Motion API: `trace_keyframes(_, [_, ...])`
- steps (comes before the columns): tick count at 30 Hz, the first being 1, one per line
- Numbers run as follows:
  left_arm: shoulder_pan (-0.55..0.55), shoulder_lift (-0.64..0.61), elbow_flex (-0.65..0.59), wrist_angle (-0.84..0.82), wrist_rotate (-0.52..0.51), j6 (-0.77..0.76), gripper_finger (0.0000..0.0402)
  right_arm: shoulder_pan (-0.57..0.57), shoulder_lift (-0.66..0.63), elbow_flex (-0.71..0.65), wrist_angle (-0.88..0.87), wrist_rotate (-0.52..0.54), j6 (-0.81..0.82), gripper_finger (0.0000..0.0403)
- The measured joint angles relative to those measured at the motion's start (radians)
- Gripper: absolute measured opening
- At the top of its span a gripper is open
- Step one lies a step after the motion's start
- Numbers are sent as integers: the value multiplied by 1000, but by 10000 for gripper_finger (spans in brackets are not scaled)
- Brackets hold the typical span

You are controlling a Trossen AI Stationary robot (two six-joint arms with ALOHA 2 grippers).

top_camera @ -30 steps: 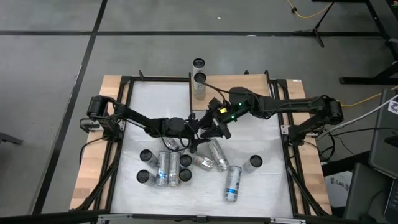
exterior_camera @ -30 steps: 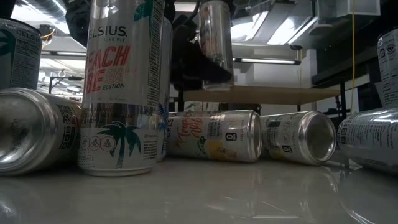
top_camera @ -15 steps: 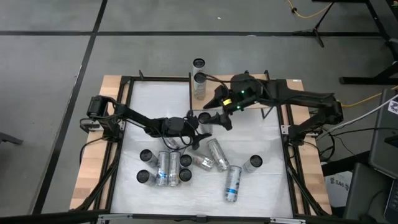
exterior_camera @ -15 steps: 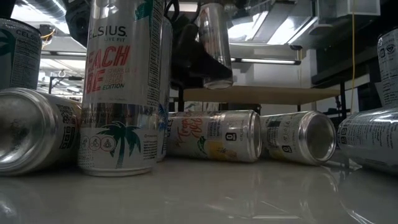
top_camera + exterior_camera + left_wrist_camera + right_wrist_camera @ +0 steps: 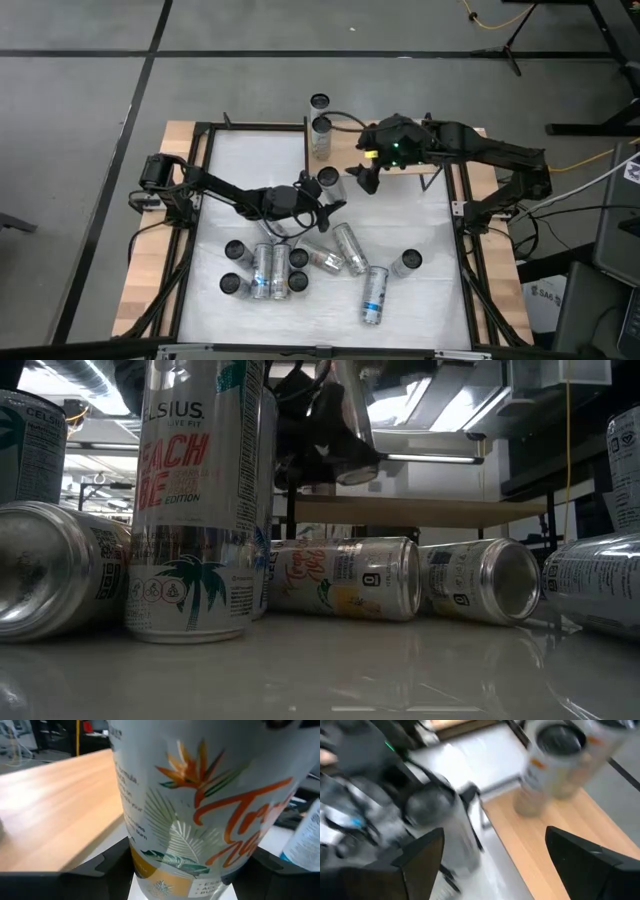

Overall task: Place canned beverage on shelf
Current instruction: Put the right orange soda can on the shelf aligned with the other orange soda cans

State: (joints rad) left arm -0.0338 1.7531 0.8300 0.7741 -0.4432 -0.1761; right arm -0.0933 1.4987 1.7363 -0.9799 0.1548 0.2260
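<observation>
Can [image 5: 328,181], upright in the left pincer [image 5: 322,195] and lifted off the table [image 5: 420,225], hangs beside the shelf [image 5: 400,150]; swinging in, it could topple the two cans [image 5: 320,132] there or hit the open, empty right pincer [image 5: 362,178]

Upright can [image 5: 329,183] in the left end effector [image 5: 318,203], beside pale shelf [image 5: 400,133].

The high view looks straight down on the whole counter [image 5: 420,230]. The low view sits at counter height, facing level toward the shelf [image 5: 420,511] at its 12 o'clock, with cans very near. Each wrist view looks forward at close range. All four views share the lifted can [image 5: 330,183].
</observation>
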Motion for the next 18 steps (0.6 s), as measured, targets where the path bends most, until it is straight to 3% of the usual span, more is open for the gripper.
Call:
trace_keyframes(4, [1, 0, 7, -1, -25, 0, 247, 1, 5, 0, -95, -8, -1, 340])
trace_keyframes(8, [1, 0, 7, -1, -49, 0, 247, 1, 5, 0, -133, -102, 0, 340])
trace_keyframes(14, [1, 0, 7, -2, -51, 0, 247, 2, 12, 0, -121, -192, 0, 340])
trace_keyframes(18, [1, 0, 7, -1, -51, 0, 247, 2, 27, -1, -104, -191, 0, 340])
